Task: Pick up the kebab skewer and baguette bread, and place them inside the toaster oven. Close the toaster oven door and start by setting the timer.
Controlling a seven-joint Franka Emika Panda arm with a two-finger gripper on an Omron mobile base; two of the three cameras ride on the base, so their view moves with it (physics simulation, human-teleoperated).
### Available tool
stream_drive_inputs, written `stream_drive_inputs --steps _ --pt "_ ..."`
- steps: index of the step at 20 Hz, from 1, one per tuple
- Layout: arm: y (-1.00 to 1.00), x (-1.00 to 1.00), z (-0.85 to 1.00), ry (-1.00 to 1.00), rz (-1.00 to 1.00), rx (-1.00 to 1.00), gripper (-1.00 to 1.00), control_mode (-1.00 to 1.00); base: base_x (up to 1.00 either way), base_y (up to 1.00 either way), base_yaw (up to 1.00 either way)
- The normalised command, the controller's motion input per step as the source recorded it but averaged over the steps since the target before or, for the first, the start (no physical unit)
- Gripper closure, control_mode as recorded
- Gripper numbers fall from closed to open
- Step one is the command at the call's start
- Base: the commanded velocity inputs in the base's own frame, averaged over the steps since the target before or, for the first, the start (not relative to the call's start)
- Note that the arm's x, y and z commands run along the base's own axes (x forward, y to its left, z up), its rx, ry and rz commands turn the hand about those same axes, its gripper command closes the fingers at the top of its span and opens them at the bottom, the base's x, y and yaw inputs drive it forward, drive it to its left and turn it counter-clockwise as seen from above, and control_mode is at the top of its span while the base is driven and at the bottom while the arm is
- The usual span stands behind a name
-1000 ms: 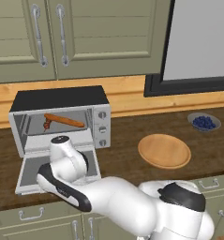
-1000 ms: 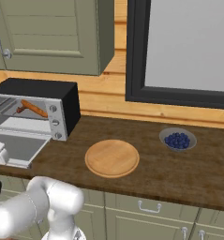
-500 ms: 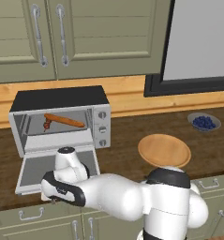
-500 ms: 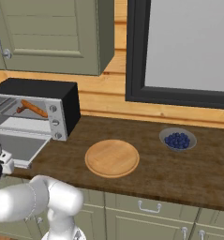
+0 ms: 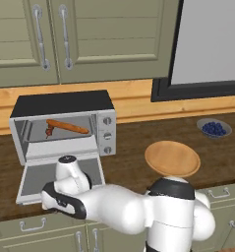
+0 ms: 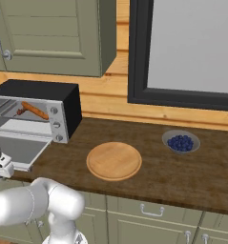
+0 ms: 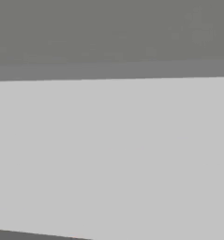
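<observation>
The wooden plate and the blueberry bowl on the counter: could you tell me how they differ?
The wooden plate is flat, tan and bare; the bowl is grey, deeper and holds blueberries. The plate is wider than the bowl and sits nearer the counter's front edge; the bowl sits further back. Both are round and rest on the dark counter.

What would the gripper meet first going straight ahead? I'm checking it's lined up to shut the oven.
Most likely the toaster oven door: the hand view looks onto a flat grey panel close ahead, though depth there is unclear.

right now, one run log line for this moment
oven door: open, flat | baguette and skewer: inside oven | plate: bare | arm: low at door front | timer: not set
</observation>
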Motion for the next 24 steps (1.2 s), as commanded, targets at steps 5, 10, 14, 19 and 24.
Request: stream_drive_inputs --steps 5,10,14,19,24 --pt "0.00 0.53 -0.03 0.00 0.00 0.00 -1.00 -1.00 0.00 0.00 0.00" --pt "-0.01 0.90 0.00 -0.02 0.00 0.00 -1.00 -1.00 0.00 0.00 0.00" --pt "-0.05 0.89 0.00 -0.12 0.00 0.00 -1.00 -1.00 0.00 0.00 0.00" --pt "-0.11 0.78 0.00 -0.30 0.00 0.00 -1.00 -1.00 0.00 0.00 0.00" --pt "-0.13 0.68 0.00 -0.49 0.00 0.00 -1.00 -1.00 0.00 0.00 0.00"
